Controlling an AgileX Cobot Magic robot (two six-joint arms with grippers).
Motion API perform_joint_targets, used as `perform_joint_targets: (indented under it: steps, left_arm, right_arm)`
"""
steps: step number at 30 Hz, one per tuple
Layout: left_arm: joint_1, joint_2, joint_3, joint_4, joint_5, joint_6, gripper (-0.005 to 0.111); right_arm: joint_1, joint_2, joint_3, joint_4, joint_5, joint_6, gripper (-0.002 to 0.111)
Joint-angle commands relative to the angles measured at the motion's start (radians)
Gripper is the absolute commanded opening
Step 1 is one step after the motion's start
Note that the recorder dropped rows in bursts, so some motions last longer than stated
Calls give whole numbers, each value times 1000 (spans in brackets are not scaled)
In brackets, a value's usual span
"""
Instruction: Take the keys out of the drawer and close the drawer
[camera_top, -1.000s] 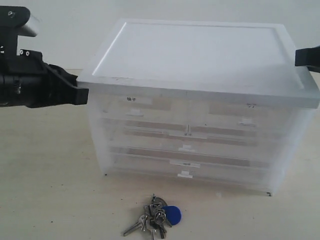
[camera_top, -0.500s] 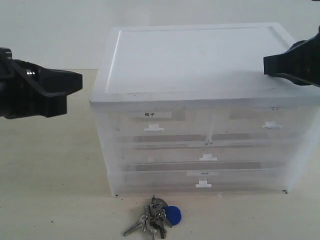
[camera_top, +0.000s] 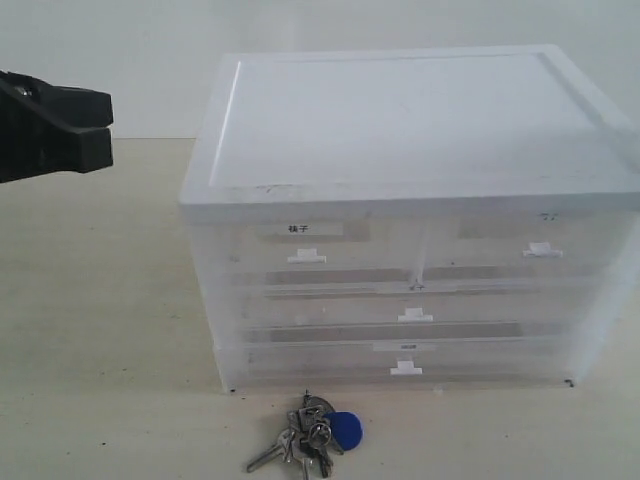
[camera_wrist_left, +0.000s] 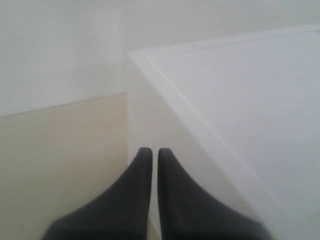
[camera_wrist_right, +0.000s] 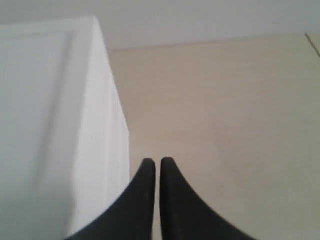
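On the surface (camera_top: 120, 400) lie the keys (camera_top: 312, 434), their drawer (camera_top: 500, 245) shut; work apparently done, both jaws hang clenched, empty.

**Matte black, tapered claws**

Plain matte black on the left claw (camera_wrist_left: 154, 152): two fingers (camera_wrist_left: 132, 195), broad at the root, curving in to narrow rounded tips. Left of the cabinet (camera_top: 400, 190), seen side-on as two blocky slabs with squared ends. Same black tapered pair on the right claw (camera_wrist_right: 158, 161).
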Motion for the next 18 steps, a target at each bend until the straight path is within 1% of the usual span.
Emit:
perform_joint_targets:
  steps: [1,2,3,6,7,11,12,13,14,16,18]
  left_arm:
    - [61,100,-13,6,21,3,5]
    - [97,153,-22,4,53,-21,5]
    - [120,176,-35,4,97,-24,5]
    - [166,222,-92,-16,249,-13,5]
    - [171,234,-117,-18,275,-9,5]
    - [171,255,-123,-22,293,-6,5]
    - [171,265,-123,-22,329,-4,5]
    - [171,270,-123,-22,340,-2,5]
    - [171,272,-123,-22,356,1,5]
    - [171,272,-123,-22,360,1,5]
    - [171,272,-123,-22,360,1,5]
  right_arm:
    - [-22,102,-4,-26,44,25,0]
    - [-20,119,-4,51,37,-22,0]
    - [-20,119,-4,99,28,-71,0]
    - [-20,111,-4,262,8,-228,0]
    - [-20,109,-4,317,6,-256,0]
    - [-17,109,-4,458,53,-358,0]
    - [4,109,-4,500,69,-415,0]
    - [23,109,-4,507,71,-433,0]
    - [67,109,-4,518,71,-453,0]
    - [131,109,-5,522,62,-465,0]
    - [158,109,-15,522,67,-465,0]
